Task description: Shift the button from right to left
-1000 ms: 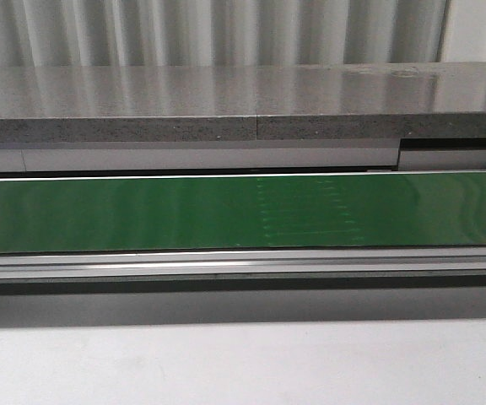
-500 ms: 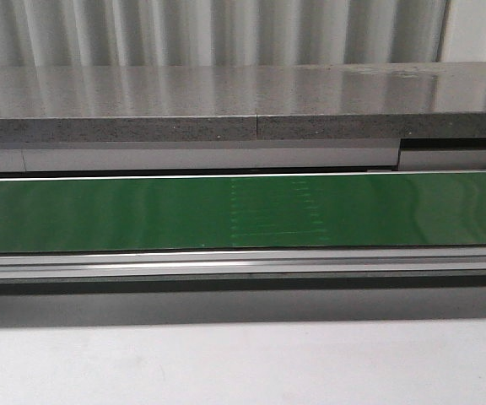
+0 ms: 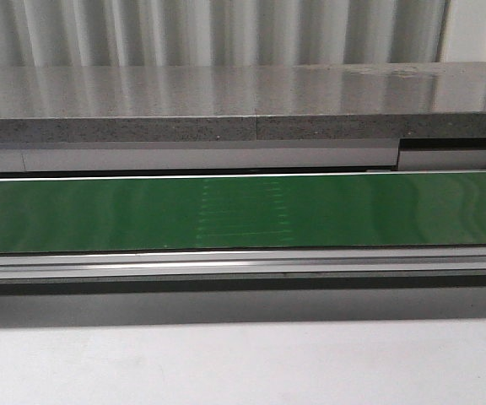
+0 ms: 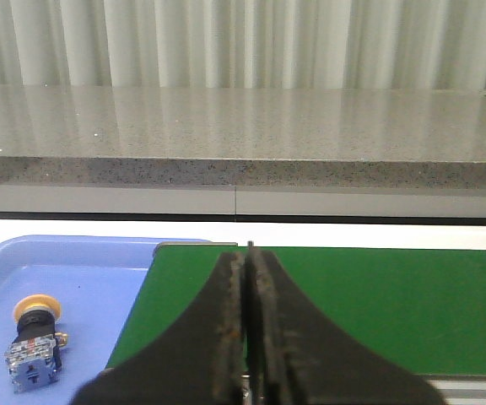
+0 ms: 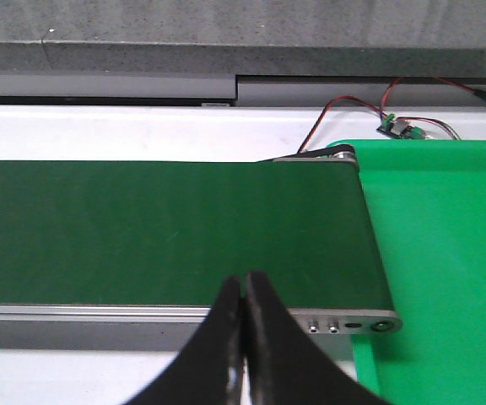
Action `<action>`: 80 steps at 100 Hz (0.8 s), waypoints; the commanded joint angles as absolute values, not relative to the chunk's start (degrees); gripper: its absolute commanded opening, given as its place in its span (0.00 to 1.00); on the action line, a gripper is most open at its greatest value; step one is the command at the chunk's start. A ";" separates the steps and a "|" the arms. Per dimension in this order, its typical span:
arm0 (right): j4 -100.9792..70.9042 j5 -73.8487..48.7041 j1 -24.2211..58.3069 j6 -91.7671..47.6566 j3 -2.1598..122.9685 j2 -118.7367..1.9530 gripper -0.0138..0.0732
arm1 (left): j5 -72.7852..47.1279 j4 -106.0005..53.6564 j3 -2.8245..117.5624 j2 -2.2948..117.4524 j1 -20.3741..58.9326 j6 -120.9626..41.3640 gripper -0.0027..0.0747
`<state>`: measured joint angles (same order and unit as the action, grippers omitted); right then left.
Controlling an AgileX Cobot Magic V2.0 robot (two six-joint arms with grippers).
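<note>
Front view: green belt [image 3: 243, 213] running across the frame, sitting between a grey stone shelf [image 3: 243, 105] behind and a pale table [image 3: 243, 363] in front. Showing a faint patch of dotted marks [image 3: 245, 211] near the belt's middle. No arm, no gripper appearing in this view.

Left wrist view: left gripper [image 4: 246, 333] hanging over the near edge of the belt, fingers [image 4: 226, 337] pressed together, gripping nothing. Blue tray [image 4: 74, 278] lying just beside the belt's end. Button [image 4: 34, 344] lying on its side in the tray, yellow cap pointing toward the far rim, black collar behind it, blue-grey block with metal screws pointing toward the camera. Sitting well apart from the gripper, touching neither finger. Stone shelf and pale ribbed wall [image 4: 243, 42] filling the background.

Right wrist view: right gripper [image 5: 245, 337] hovering above the belt's near rail, fingers closed against each other, carrying nothing. Belt ending at a roller [image 5: 327, 156], bright green tray [image 5: 445, 253] lying right against that end. Red and black wires [image 5: 353, 110] leading to a small circuit board [image 5: 399, 126] behind the green tray. No button appearing in this view.
</note>
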<state>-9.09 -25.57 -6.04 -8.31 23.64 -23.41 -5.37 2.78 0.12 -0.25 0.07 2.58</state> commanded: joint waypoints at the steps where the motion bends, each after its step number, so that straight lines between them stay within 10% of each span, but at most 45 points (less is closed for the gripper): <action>1: -8.90 -14.80 -4.04 -7.77 19.83 -20.64 0.08 | -0.65 2.37 -1.31 -2.31 0.44 3.23 0.01; 80: 1.55 2.15 0.34 7.19 -0.58 0.56 0.08 | -0.75 2.37 -1.31 -2.31 0.44 3.23 0.01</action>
<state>0.61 -2.81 0.28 5.74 -1.56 0.48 -5.37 2.78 0.12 -0.25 0.07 2.58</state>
